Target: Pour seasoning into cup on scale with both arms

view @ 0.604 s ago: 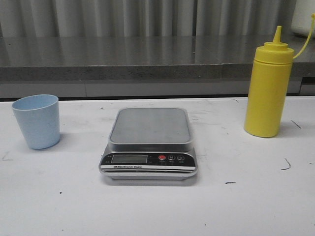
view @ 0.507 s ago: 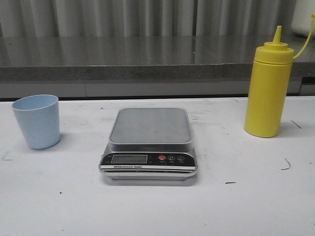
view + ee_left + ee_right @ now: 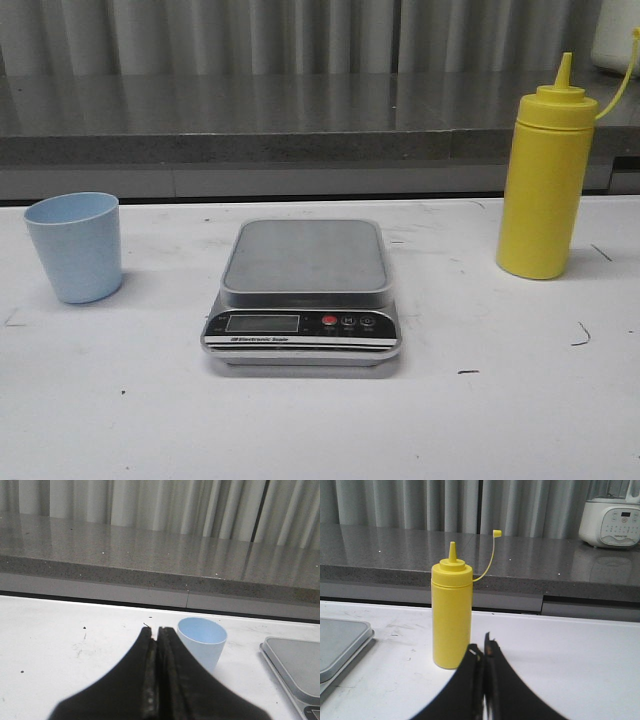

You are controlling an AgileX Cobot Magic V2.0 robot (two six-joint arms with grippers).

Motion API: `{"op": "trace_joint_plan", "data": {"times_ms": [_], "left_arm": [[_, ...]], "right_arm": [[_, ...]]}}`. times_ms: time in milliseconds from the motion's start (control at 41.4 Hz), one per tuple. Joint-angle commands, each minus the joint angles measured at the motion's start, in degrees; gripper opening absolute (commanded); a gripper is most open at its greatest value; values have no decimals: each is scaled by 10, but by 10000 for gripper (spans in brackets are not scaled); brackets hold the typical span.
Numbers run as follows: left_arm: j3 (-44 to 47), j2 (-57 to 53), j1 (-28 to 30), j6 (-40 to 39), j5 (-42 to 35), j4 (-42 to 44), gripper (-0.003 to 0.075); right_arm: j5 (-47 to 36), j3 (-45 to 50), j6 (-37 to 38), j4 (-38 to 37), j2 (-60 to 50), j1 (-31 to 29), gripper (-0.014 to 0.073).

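The pale blue cup [image 3: 74, 246] stands upright and empty on the white table, left of the scale [image 3: 303, 293]. The scale's steel platform is bare. The yellow seasoning bottle [image 3: 545, 175] stands upright at the right, its cap tether hanging open beside the nozzle. Neither gripper shows in the front view. In the left wrist view my left gripper [image 3: 155, 630] is shut on nothing, a little short of the cup [image 3: 202, 642]. In the right wrist view my right gripper [image 3: 482, 647] is shut and empty, just in front of the bottle [image 3: 451, 615].
A grey stone counter [image 3: 300, 125] runs behind the table, with a curtain above it. A white appliance [image 3: 612, 516] sits on the counter at the far right. The scale's edge [image 3: 292, 665] lies right of the cup in the left wrist view.
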Motion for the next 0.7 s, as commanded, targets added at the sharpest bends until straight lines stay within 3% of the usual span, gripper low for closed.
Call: {"op": "trace_joint_plan", "data": {"times_ms": [0, 290, 483, 676], "left_arm": [[14, -9, 0, 1, -44, -4, -20], [7, -9, 0, 1, -78, -3, -20], [-72, -6, 0, 1, -69, -3, -20], [-197, 33, 0, 1, 22, -2, -20]], "right_arm": [[-44, -4, -7, 0, -10, 0, -66], [-54, -10, -7, 0, -10, 0, -66], [-3, -81, -7, -6, -9, 0, -66], [86, -206, -7, -36, 21, 0, -66]]}}
